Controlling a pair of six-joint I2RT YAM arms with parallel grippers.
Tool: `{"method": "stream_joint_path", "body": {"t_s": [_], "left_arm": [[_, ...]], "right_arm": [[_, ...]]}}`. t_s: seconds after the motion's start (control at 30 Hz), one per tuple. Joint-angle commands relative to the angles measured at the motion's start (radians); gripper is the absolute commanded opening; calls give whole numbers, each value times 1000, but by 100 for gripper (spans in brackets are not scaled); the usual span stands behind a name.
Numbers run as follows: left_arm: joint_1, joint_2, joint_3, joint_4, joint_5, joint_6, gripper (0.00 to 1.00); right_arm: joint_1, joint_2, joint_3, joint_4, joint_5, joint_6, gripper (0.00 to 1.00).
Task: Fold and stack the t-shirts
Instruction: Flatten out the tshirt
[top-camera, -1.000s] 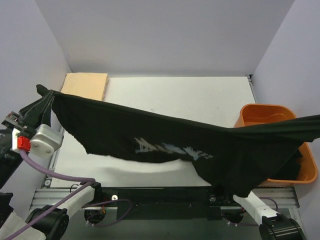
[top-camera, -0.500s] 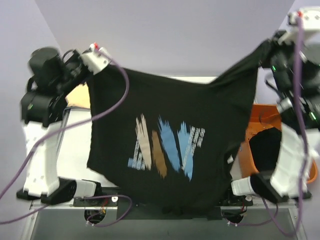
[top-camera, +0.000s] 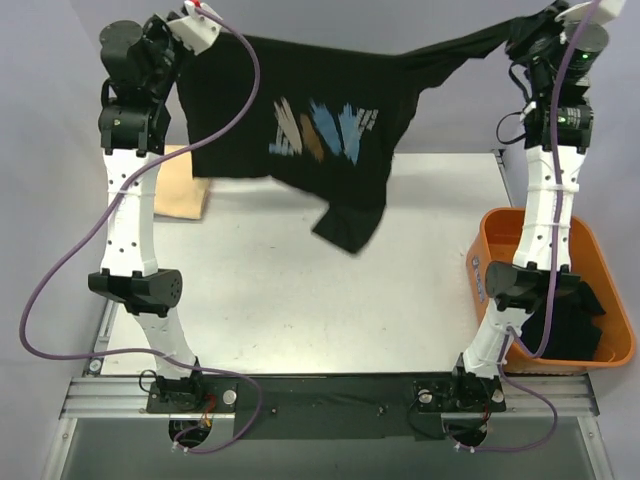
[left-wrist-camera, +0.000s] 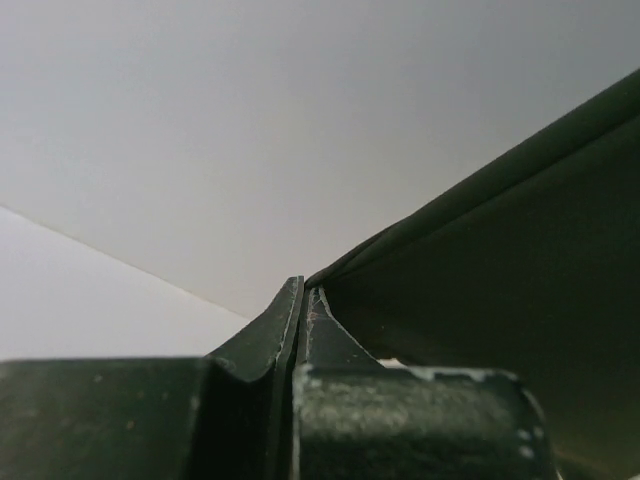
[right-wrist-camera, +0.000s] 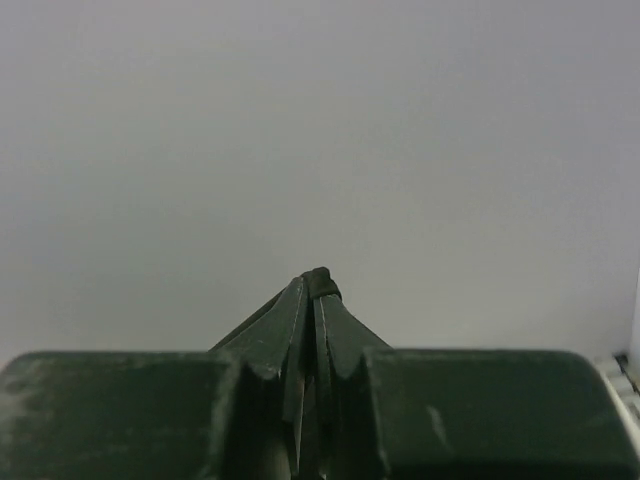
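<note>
A black t-shirt with a blue, white and tan brush-stroke print (top-camera: 300, 120) hangs stretched high above the table between both arms. My left gripper (top-camera: 185, 45) is shut on its left top corner; the cloth (left-wrist-camera: 500, 260) runs off to the right in the left wrist view. My right gripper (top-camera: 520, 30) is shut on the right end, where a small pinch of black cloth (right-wrist-camera: 320, 283) shows at the fingertips. A pale yellow-tan t-shirt (top-camera: 180, 190) lies folded at the table's far left. Another black t-shirt (top-camera: 570, 320) lies in the orange bin.
The orange plastic bin (top-camera: 500, 235) stands at the right edge of the white table (top-camera: 330, 300). Pale walls close in the back and both sides. Both arms stand stretched tall on either side.
Both arms have moved toward the far side and carried the printed black t-shirt along, slightly lower; its lower hem has come up off the near table edge and now hangs over the far half.
</note>
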Motion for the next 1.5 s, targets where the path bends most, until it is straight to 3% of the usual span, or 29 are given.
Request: {"method": "stream_joint_path", "body": {"t_s": [0.0,0.17,0.3,0.37,0.47,0.6,0.77,0.87,1.03,1.23,1.37,1.4,1.43,1.47], "left_arm": [[21,-20,128,211,-63,65,0],[21,-168,-65,132,15,111,0],[20,-369,-453,44,113,215,0],[18,-479,-669,18,148,266,0],[-11,-622,-1005,-99,192,372,0],[-45,-765,-1331,-230,187,447,0],[-49,-851,-1677,-298,138,476,0],[-48,-876,-1785,-315,80,487,0],[-42,-931,-1888,-440,61,485,0],[6,-1050,-1876,-652,21,496,0],[23,-1153,-1926,-587,50,583,0],[21,-1158,-1938,-570,54,585,0],[20,-1152,-1943,-557,51,600,0],[20,-1137,-1949,-563,37,608,0]], "right_arm": [[-95,-123,76,254,6,69,0],[-131,-301,-161,170,-131,4,0],[-80,-498,-498,16,-213,-111,0],[-25,-635,-788,-60,-201,-174,0],[65,-835,-1086,-201,-158,-196,0],[229,-1060,-1442,-391,-115,-64,0],[596,-1186,-1841,-425,-92,285,0],[759,-1135,-1921,-424,-100,387,0],[848,-1074,-1941,-509,-115,447,0],[974,-1107,-1900,-687,-222,526,0],[1015,-1116,-1875,-640,-201,498,0],[1015,-1102,-1881,-623,-202,484,2],[1018,-1063,-1887,-602,-228,478,15],[1021,-1044,-1907,-600,-248,482,22]]}}
